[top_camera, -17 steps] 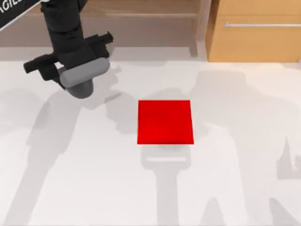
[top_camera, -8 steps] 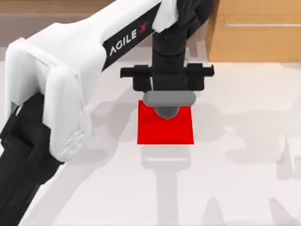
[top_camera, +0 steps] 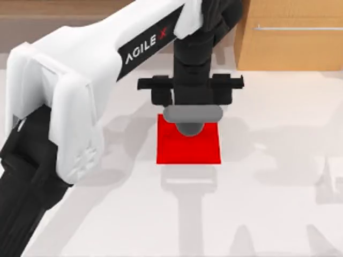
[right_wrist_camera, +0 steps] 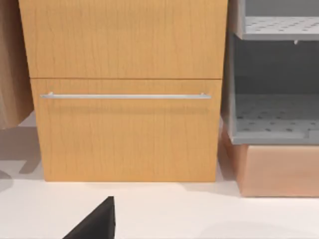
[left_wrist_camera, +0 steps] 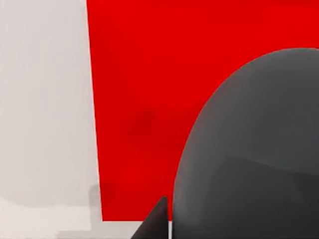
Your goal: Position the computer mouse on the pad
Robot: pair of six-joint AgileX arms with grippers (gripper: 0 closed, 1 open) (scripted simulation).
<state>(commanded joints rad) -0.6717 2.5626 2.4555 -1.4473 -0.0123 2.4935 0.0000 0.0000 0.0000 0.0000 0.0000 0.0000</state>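
The red pad (top_camera: 187, 150) lies flat near the middle of the white table. My left arm reaches across from the left. Its gripper (top_camera: 191, 115) is over the pad's far edge, shut on the grey computer mouse (top_camera: 191, 120). In the left wrist view the mouse (left_wrist_camera: 249, 149) is a dark grey dome right above the pad (left_wrist_camera: 144, 74); I cannot tell whether it touches. The gripper hides the pad's far edge from above. A dark part of my right gripper (right_wrist_camera: 94, 221) shows low in the right wrist view, facing the cabinet.
A wooden cabinet (top_camera: 289, 37) with a metal bar handle (right_wrist_camera: 124, 95) stands at the back right. A grey shelf unit (right_wrist_camera: 274, 74) is beside it. A low wooden shelf (top_camera: 161, 21) runs along the back. White table surrounds the pad.
My left arm swung from the table's far left to above the pad, carrying the mouse. In the last half second it has sunk only slightly.
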